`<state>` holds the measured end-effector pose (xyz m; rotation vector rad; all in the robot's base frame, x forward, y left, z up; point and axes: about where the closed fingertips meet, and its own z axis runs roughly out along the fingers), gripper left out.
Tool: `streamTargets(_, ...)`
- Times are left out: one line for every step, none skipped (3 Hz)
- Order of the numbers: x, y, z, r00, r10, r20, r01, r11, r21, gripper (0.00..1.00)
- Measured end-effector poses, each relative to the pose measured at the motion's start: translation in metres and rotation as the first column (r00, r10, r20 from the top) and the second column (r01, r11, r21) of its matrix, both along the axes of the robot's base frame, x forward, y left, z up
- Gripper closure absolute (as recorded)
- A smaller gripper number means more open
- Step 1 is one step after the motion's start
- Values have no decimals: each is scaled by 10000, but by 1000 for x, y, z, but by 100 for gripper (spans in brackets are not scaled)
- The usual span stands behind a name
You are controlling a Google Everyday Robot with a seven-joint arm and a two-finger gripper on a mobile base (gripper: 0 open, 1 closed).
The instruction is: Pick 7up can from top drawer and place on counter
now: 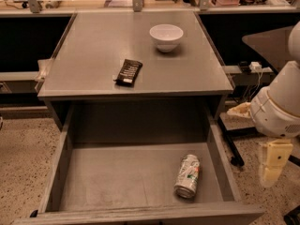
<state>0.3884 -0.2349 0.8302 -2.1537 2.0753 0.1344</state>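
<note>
Camera view: the arm (277,109) comes in at the right edge, outside the cabinet. Its white rounded joint sits level with the drawer's right wall and well to the right of it. Below the joint hangs the cream-coloured tool (272,167), pointing down over the speckled floor (23,158). It is off the drawer's front right corner and apart from it. The tool touches nothing and holds nothing; it is spread wide open.

The top drawer (122,177) stands pulled out toward the camera, open from above. The 7up can (187,176) lies on its side on the drawer bottom, in the front right part, its length running roughly front to back. It is near the right wall and the front wall. Bare grey drawer bottom stretches from the can to the left wall.

On the bench (93,55) above, a white bowl (166,36) stands upright toward the back right. A black snack packet (129,72) lies flat near the middle, closer to the front edge. The two are well apart, and the bench's front right part is open surface.
</note>
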Motion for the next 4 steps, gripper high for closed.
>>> streamTargets(3, 3, 4, 9995, 293, 150, -292, 9995, -85, 0)
streamTargets(-6, 43, -16, 9645, 2501, 844, -2387, 9630, -1251, 0)
streamTargets(-29, 63, -23, 8721, 4569, 1752, -4090, 8771, -2517, 0)
streamTargets(-27, 66, -26, 8249, 5300, 1966, -4686, 8356, -2867, 0)
